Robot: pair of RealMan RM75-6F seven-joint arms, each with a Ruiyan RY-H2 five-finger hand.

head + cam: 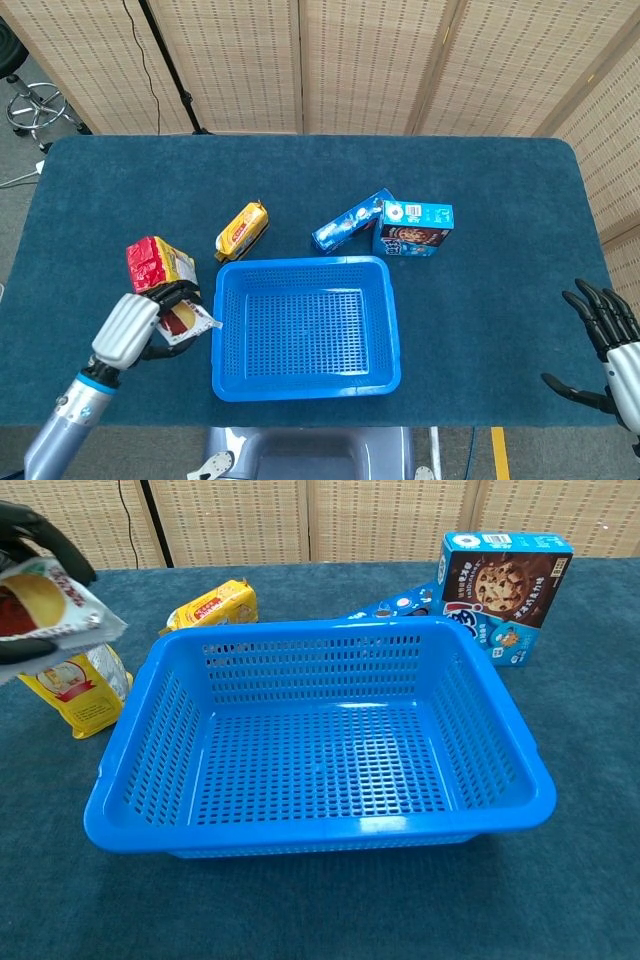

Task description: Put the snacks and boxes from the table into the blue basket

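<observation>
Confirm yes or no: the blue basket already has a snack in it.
No, the blue basket is bare inside in the chest view, and the left robot hand holds the snack packet outside its rim.

The snack packet (45, 605) is cut by the chest view's left edge (lettering illegible), hiding the yellow bag (75, 685).

One blue basket (305, 383) — three snack packets, two boxes

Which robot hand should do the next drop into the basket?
Left. The left robot hand already holds the small snack packet raised just beside the blue basket's left rim. The right robot hand is open and empty at the table's far right edge.
</observation>
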